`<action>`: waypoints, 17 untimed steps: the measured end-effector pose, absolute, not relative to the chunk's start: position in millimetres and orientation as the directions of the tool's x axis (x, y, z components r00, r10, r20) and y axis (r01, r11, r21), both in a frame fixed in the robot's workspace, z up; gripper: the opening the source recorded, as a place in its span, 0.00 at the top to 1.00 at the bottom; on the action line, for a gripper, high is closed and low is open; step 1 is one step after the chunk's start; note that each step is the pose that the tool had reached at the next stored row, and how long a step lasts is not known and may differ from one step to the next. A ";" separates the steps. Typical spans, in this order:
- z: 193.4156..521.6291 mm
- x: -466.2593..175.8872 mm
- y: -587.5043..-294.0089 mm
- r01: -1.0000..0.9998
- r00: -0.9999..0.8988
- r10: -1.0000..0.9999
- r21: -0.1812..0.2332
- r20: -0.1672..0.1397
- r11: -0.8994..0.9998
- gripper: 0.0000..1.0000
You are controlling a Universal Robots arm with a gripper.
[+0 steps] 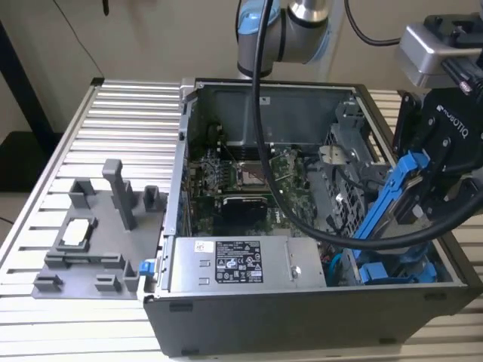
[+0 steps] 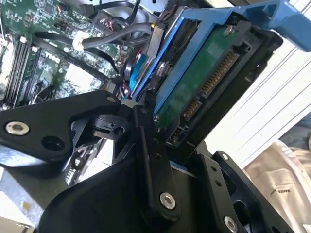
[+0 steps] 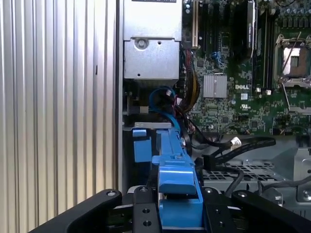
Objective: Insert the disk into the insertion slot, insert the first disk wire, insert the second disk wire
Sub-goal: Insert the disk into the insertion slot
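Disk [image 2: 204,82], clipped in its blue carrier [image 3: 177,194], was held clamped edge-on by the gripper [image 1: 426,197], closed onto its upper end. Its long axis was tilted steeply, lower end down inside the computer case [image 1: 302,317] toward what appeared to be the insertion slot [image 3: 146,126]; whether the two touched was hidden by the carrier and black cables [image 3: 209,141].
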State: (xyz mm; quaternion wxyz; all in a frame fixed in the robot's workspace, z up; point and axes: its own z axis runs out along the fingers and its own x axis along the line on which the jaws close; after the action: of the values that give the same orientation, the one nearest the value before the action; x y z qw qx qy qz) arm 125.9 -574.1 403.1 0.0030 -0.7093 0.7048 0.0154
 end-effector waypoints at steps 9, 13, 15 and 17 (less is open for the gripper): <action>387.0 125.9 -574.2 -1.000 0.006 -1.000 0.018 -0.028 -0.007 0.67; 382.0 125.9 -574.2 -1.000 0.006 -0.999 0.018 -0.033 -0.007 0.67; 382.1 125.9 -574.2 -1.000 0.006 -0.999 0.018 -0.033 -0.007 0.67; 381.9 125.9 -574.2 -1.000 0.006 -0.999 0.018 -0.033 -0.007 0.67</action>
State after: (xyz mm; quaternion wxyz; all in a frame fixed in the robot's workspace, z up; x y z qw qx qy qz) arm 125.9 -574.2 381.9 0.0055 -0.7092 0.7047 0.0180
